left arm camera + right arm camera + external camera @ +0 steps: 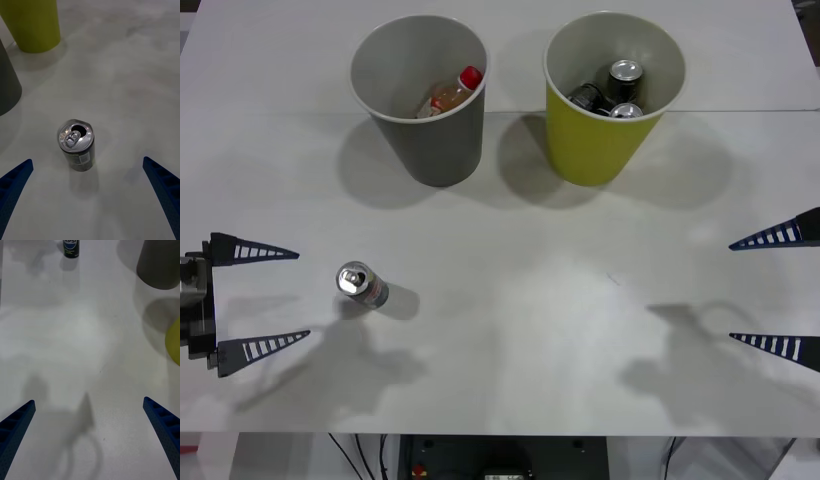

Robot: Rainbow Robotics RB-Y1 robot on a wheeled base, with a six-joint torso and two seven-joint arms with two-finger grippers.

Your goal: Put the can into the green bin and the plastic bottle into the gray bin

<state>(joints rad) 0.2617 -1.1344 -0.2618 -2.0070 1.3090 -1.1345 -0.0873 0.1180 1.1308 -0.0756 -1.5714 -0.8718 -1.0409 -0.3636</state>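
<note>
Can point(361, 284) stands upright on the white bench point(530, 330), near-left area, opened silver top up, dark body w/ pale print. Nothing touching it. In my left wrist view the can point(77, 144) sits between my two blue fingers but farther out, clear of both. In right wrist view it's point(71, 248) far across the bench, label partly readable.

My left end effector point(258, 298) is at bench's left edge, just beside the can, fingers spread wide, released, holding nothing. My right end effector point(777, 290) is at the right edge, well apart from the can, fingers also spread, released, empty.

Gray bin point(420, 75) upright at the back, left of centre. Plastic bottle point(450, 93) lies tilted inside it, red cap up toward the rim, amber contents visible.

Yellow-green bin point(612, 150) upright just beside gray bin, on its right, not touching. Three dark cans point(620, 85), two w/ silver tops showing, inside it.

Bin shadows fall toward the near side of bench.
</note>
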